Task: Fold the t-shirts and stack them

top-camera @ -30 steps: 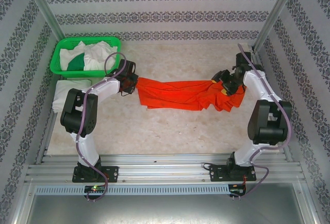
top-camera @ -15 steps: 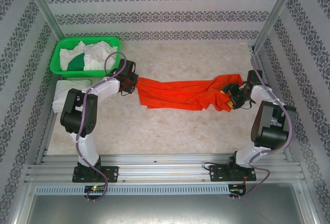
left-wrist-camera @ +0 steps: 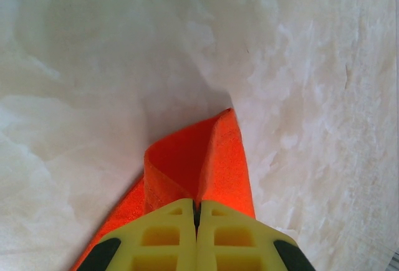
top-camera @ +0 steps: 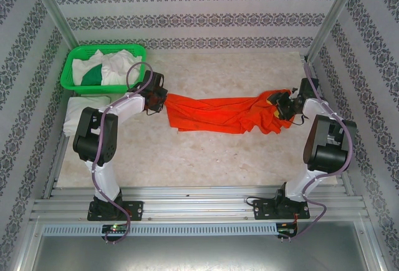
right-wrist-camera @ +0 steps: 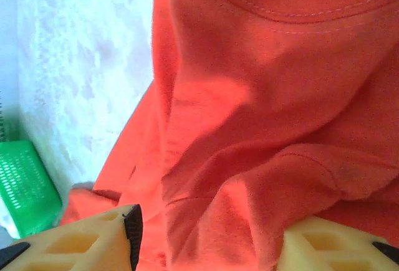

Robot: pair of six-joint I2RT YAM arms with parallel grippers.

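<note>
My left gripper (left-wrist-camera: 196,205) is clenched on a corner of the orange-red t-shirt (top-camera: 218,114); the cloth peaks up just ahead of my closed fingertips, with bare table beyond them. My right gripper (right-wrist-camera: 209,233) stands partly open, with a bunched fold of the same tee lying between its jaws and a stitched hem further ahead. The shirt runs as a crumpled, half-twisted band from one pair of jaws to the other, so it is neither spread flat nor folded.

I judge the task to be early on: this tee needs opening out, folding and placing. Behind my left jaws sits the green mesh basket (top-camera: 70,65) with white tees (top-camera: 118,66) and a dark green tee (top-camera: 92,76) heaped inside, unfolded. A flat white cloth (top-camera: 78,110) lies beside the basket, nearer my left base; it may be a tee already folded, but I cannot tell.

The table (top-camera: 218,159) is a pale, marbled surface with plenty of bare room on the near side of both jaws. Patterned walls (top-camera: 187,9) close it in, with metal posts (top-camera: 333,9) at the corners
</note>
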